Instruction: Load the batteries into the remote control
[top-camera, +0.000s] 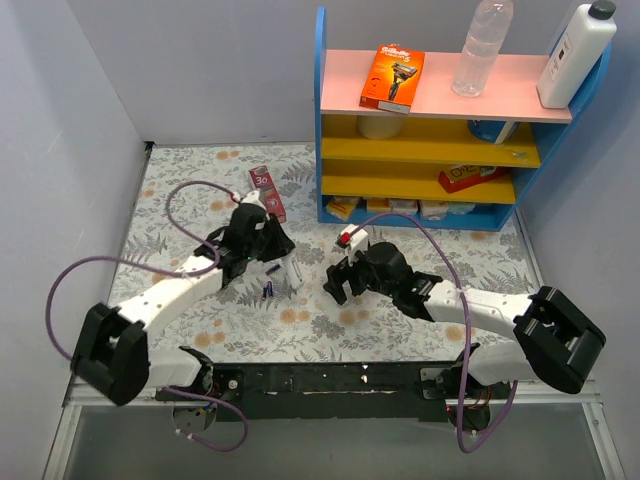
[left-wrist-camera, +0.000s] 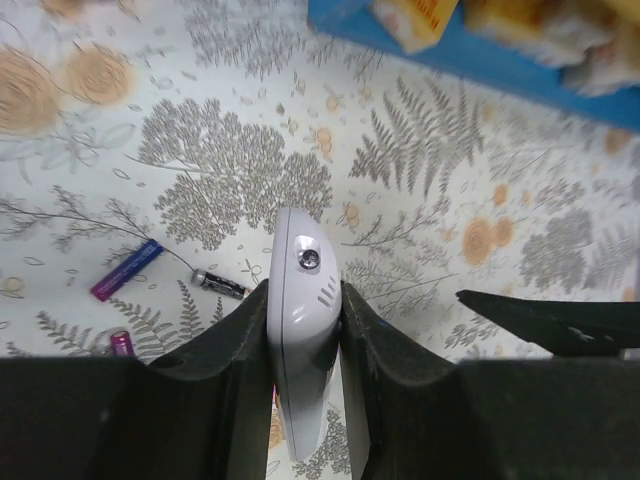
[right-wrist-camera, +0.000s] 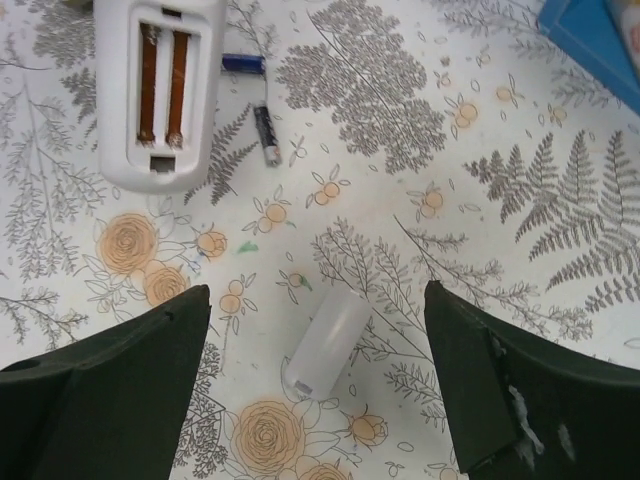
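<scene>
Floral tablecloth | left jaws clamp remote control | right jaws wide, empty

Overhead view; two close wrist views

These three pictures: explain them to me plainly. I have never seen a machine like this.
The machine is two robot arms bolted to the near edge of a table with a flowered cloth. The top picture looks down from above and behind them. The other two come from a camera on each wrist.

The left gripper is shut on a white remote control, holding it by its sides. The right wrist view shows the remote's open battery bay, both slots empty.

The right gripper is open and holds nothing. Below it lies a small white cover. Loose batteries lie on the cloth near the remote. Behind stands a blue shelf.
</scene>
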